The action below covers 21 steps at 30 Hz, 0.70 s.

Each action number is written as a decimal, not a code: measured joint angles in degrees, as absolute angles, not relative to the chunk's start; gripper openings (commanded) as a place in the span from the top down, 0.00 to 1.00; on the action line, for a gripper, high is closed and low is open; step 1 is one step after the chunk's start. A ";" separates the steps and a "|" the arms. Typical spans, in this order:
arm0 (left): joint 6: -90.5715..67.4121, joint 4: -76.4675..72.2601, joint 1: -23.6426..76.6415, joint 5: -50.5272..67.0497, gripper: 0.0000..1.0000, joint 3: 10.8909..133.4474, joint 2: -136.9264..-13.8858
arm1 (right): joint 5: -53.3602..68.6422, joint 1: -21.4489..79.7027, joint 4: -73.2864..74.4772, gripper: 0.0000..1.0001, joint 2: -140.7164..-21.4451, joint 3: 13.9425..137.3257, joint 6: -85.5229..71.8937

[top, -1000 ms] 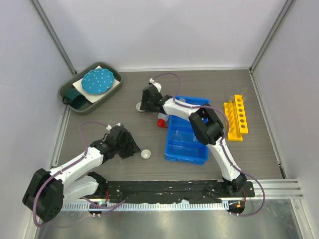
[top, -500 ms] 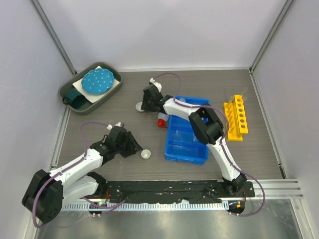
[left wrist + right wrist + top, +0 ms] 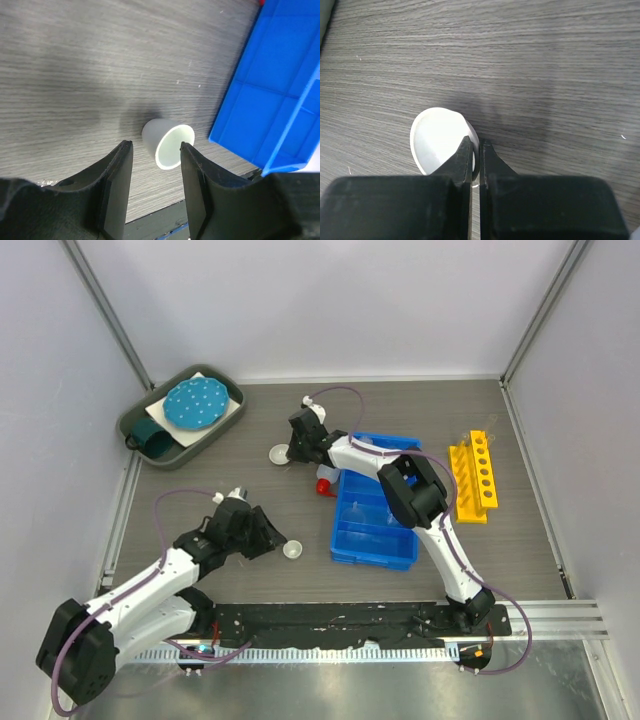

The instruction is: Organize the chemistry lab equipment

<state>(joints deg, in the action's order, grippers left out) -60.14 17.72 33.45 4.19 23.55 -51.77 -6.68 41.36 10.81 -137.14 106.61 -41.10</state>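
Between the fingertips of the right gripper (image 3: 476, 146), the rim of a small white dish (image 3: 440, 137) is pinched, one finger inside the bowl and one outside, the jaws almost together. Just ahead of the left gripper (image 3: 154, 146), a second small white dish (image 3: 167, 142) stands upright, in line with the half-open gap; those jaws hold nothing. The blue divided bin (image 3: 280, 95) sits close on that gripper's right.
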 measured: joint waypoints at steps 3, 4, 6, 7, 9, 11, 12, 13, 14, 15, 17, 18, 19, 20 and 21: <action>-60.71 17.56 33.89 4.23 0.53 21.98 -51.79 | -6.44 41.28 10.76 0.99 -137.29 106.74 -41.34; -60.90 17.63 34.04 4.23 0.53 21.52 -51.86 | -6.42 41.28 10.76 0.99 -137.29 106.76 -41.34; -61.14 17.61 34.22 4.27 0.53 21.02 -52.03 | -6.37 41.28 10.79 0.99 -137.29 106.78 -41.34; -61.19 17.47 34.39 4.27 0.53 20.93 -52.23 | -6.35 41.28 10.79 0.99 -137.29 106.78 -41.32; -61.36 17.08 34.92 4.27 0.54 20.91 -52.82 | -6.35 41.28 10.79 0.99 -137.29 106.78 -41.32; -61.47 16.56 35.51 4.25 0.53 20.91 -53.54 | -6.33 41.28 10.79 0.99 -137.29 106.78 -41.34; -61.54 16.23 35.83 4.23 0.54 20.91 -54.04 | -6.31 41.28 10.79 0.99 -137.29 106.78 -41.32; -61.58 16.03 36.14 4.21 0.54 20.91 -54.48 | -6.31 41.28 10.79 0.99 -137.29 106.78 -41.32; -61.67 15.84 36.60 4.16 0.53 20.91 -55.09 | -6.31 41.28 10.79 0.99 -137.29 106.78 -41.32; -61.76 15.64 36.95 4.14 0.54 20.91 -55.59 | -6.31 41.25 10.79 0.99 -137.29 106.78 -41.32; -62.15 15.00 37.80 3.95 0.63 20.91 -56.66 | -6.28 41.25 10.79 0.99 -137.29 106.78 -41.30; -62.35 14.70 38.20 3.86 0.69 20.91 -57.17 | -6.28 41.25 10.79 0.99 -137.29 106.78 -41.30; -62.46 14.13 38.54 3.62 0.76 20.91 -57.93 | -6.26 41.25 10.76 0.99 -137.29 106.78 -41.30; -62.67 13.89 38.81 3.51 0.86 20.91 -58.17 | -6.26 41.25 10.79 0.99 -137.29 106.78 -41.30; -62.67 13.50 39.13 3.44 0.91 20.91 -58.83 | -6.26 41.25 10.76 0.99 -137.29 106.78 -41.25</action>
